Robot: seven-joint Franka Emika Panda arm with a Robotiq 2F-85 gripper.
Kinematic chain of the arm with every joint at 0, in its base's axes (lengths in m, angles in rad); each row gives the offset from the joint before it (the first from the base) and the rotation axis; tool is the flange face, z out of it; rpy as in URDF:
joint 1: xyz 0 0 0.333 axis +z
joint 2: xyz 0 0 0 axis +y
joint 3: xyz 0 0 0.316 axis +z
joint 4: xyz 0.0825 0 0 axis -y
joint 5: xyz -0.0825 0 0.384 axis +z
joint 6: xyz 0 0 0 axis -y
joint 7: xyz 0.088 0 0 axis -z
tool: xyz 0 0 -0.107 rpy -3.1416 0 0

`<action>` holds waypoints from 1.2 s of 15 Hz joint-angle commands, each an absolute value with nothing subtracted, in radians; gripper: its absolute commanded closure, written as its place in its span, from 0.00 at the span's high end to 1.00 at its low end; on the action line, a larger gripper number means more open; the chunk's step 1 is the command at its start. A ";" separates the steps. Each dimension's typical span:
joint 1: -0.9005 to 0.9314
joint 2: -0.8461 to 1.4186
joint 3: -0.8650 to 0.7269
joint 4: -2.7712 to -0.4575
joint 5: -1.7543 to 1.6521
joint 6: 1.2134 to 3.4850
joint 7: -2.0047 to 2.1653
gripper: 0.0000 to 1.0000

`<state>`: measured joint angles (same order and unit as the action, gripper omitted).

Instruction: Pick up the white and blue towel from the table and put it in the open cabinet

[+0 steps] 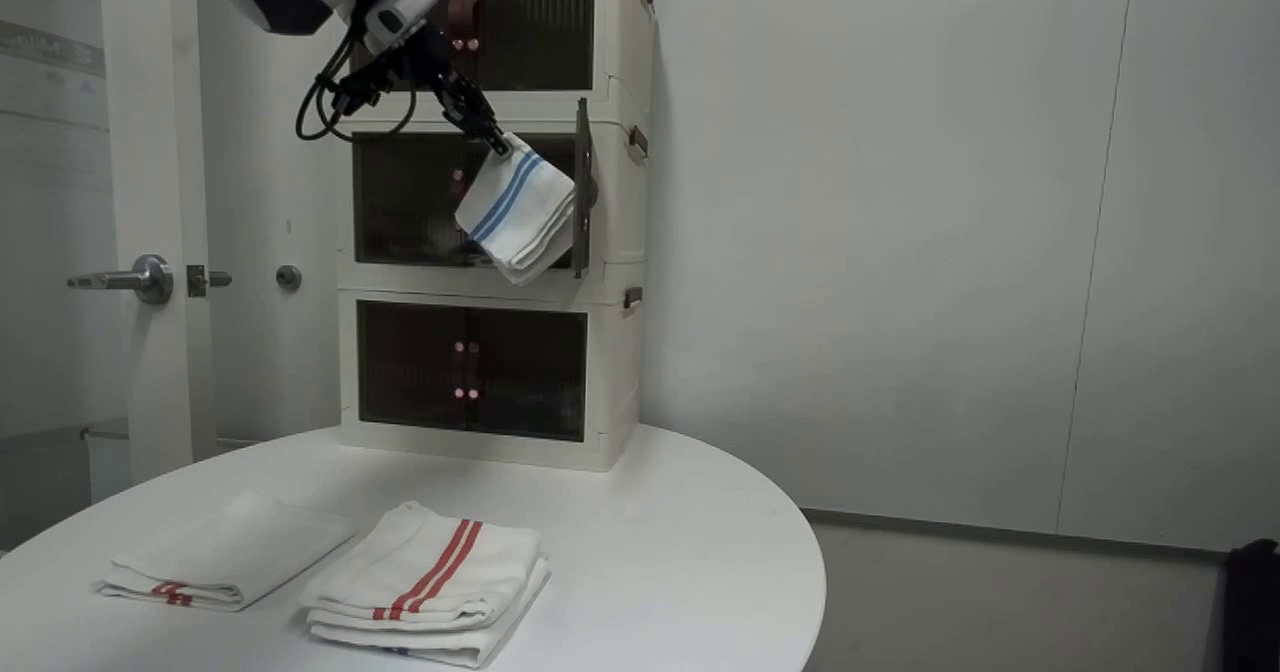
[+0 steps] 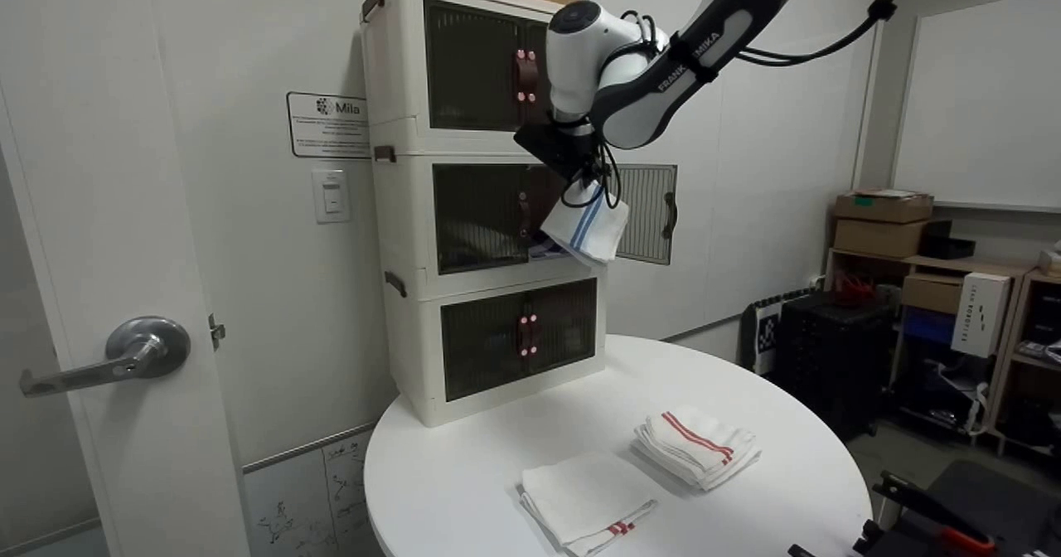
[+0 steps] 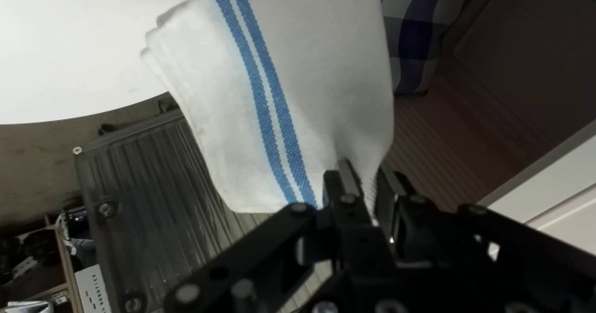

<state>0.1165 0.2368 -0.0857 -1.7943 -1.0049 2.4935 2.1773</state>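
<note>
1. Wrist view: gripper (image 3: 366,178) clenched on one edge of the white and blue towel (image 3: 321,80); checked cloth (image 3: 413,38) on its far side.
2. In both exterior views, towel hangs tilted before the right half of the cabinet (image 2: 404,225), near its swung-open door (image 2: 649,215).
3. Table (image 2: 464,474), near side: one red-striped towel (image 2: 584,495), folded pile (image 2: 698,449) right of it.

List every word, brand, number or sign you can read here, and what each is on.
"Mila": the wall sign; its smaller lines are too small to read.
"FRANK" and "MIKA": the robot arm; a black strap covers what lies between.
"LEAN ROBOTI", ending unclear: the white box at right.
Too blurred: handwriting on the low whiteboard; marks on the dark band at an exterior view's left edge.
</note>
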 commanded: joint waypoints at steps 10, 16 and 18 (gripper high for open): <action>0.115 0.378 -0.082 -1.615 -1.012 2.491 2.175 0.14; 0.115 0.378 -0.082 -1.612 -1.012 2.491 2.175 0.14; 0.115 0.378 -0.082 -1.612 -1.012 2.491 2.175 0.14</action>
<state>0.1178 0.3786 -0.0859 -1.6135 -1.0135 2.4936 2.1772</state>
